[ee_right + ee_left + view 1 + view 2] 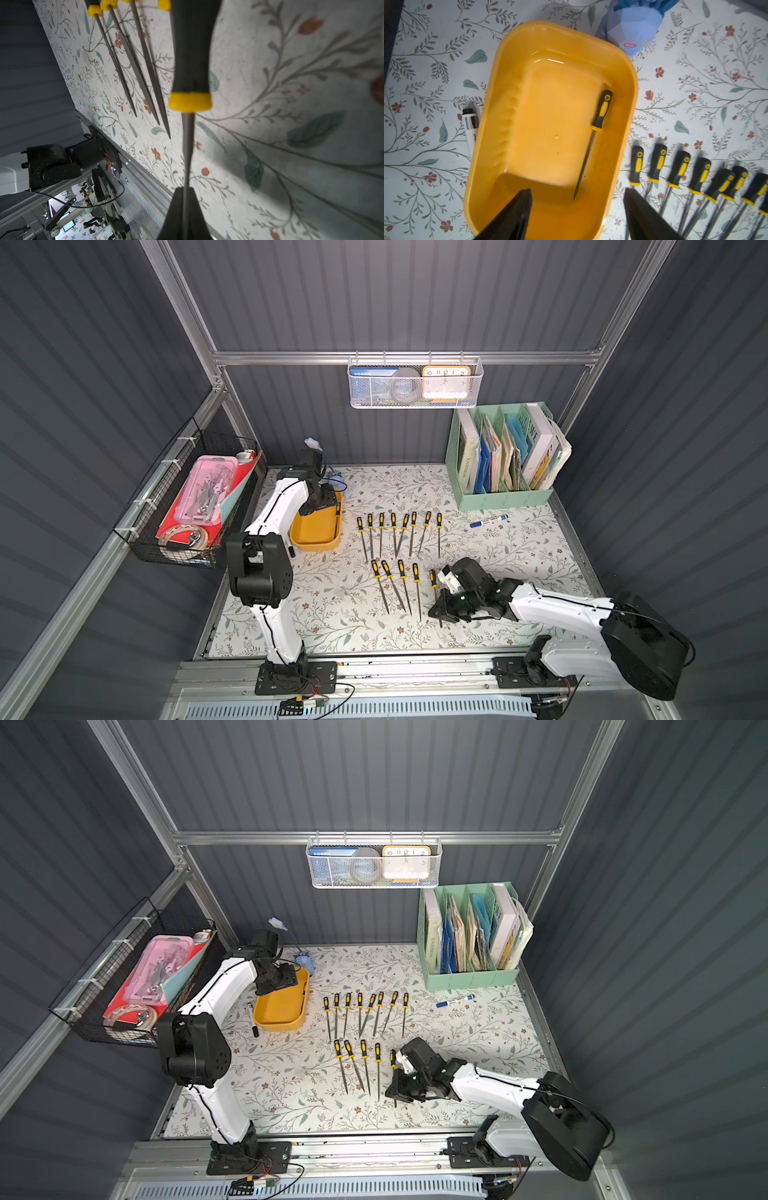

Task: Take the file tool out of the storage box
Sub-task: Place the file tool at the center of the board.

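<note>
Hovering left claw [577,194], jaws wide, over storage box [500,124]. Boxed file [591,143] lies inside along one long wall. Plan: straddle handle, keep off wall, pinch, lift level. Right claw [188,193] clamps held file [191,62] by shaft, low over counter [332,605].

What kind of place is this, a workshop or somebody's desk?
Probably a robot test booth dressed as a desk: an aluminium frame, a left arm and right arm bolted to a front rail, and desk props like the mint-green file organiser and rows of files.
</note>
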You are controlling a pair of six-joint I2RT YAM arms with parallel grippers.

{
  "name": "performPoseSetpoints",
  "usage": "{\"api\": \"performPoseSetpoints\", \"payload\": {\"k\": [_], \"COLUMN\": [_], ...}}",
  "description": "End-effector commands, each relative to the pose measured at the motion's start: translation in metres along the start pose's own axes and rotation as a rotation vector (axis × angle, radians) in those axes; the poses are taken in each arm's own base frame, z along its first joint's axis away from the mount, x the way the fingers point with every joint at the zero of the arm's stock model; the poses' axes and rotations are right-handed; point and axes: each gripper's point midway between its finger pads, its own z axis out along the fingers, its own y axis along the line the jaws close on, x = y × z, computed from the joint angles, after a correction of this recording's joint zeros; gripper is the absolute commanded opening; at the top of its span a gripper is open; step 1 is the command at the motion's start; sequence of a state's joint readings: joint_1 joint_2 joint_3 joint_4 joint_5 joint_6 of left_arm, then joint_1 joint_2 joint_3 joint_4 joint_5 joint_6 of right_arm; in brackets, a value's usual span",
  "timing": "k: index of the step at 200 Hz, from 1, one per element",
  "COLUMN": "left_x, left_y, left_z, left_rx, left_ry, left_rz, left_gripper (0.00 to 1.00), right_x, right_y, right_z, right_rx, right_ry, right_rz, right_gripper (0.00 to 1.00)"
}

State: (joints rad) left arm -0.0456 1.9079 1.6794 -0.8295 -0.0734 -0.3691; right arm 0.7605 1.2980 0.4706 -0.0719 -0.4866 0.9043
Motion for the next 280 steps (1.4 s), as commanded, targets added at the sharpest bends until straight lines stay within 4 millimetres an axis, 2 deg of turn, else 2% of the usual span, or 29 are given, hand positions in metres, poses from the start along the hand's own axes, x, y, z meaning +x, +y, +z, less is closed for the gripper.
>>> {"api": "performPoseSetpoints", "payload": {"k": [1, 15, 33, 59, 97, 113, 149, 175, 218, 255, 280], "left_x": [0.006, 0.008, 0.009, 0.010, 0.005, 0.001, -0.007, -0.010, -0.005, 0.002, 0.006], "left_y": [0.010, 0.013, 0.014, 0.016, 0.012, 0.009, 0.004, -0.001, -0.010, -0.021, -0.022], "left_z": [0.014, 0.021, 0.025, 0.035, 0.049, 0.056, 0.077, 0.087, 0.103, 0.110, 0.113], "left_rx": [-0.036, -0.050, -0.055, -0.065, -0.065, -0.063, -0.060, -0.042, 0.007, 0.059, 0.063], "left_ry": [0.035, 0.053, 0.057, 0.079, 0.094, 0.098, 0.108, 0.112, 0.135, 0.152, 0.154], "left_rz": [0.025, 0.031, 0.035, 0.042, 0.055, 0.062, 0.062, 0.080, 0.115, 0.153, 0.165], "left_gripper": [0.73, 0.72, 0.70, 0.68, 0.68, 0.68, 0.67, 0.67, 0.67, 0.67, 0.68], "right_x": [-0.010, -0.010, -0.011, -0.016, -0.013, -0.014, -0.022, -0.026, -0.031, -0.035, -0.037], "right_y": [0.003, 0.000, -0.003, -0.005, -0.011, -0.015, -0.010, -0.012, -0.008, -0.002, 0.000], "right_z": [0.004, 0.006, 0.007, 0.004, -0.009, -0.020, -0.056, -0.069, -0.072, -0.072, -0.071], "right_rx": [-0.032, -0.046, -0.044, -0.031, -0.006, 0.028, 0.030, 0.043, 0.039, 0.047, 0.045], "right_ry": [-0.028, -0.025, -0.029, -0.037, -0.036, -0.062, -0.144, -0.167, -0.159, -0.138, -0.131], "right_rz": [0.000, 0.019, 0.029, 0.035, 0.045, 0.046, 0.039, 0.043, 0.045, 0.036, 0.025], "right_gripper": [0.00, 0.05, 0.21, 0.36, 0.39, 0.40, 0.41, 0.41, 0.41, 0.41, 0.41]}}
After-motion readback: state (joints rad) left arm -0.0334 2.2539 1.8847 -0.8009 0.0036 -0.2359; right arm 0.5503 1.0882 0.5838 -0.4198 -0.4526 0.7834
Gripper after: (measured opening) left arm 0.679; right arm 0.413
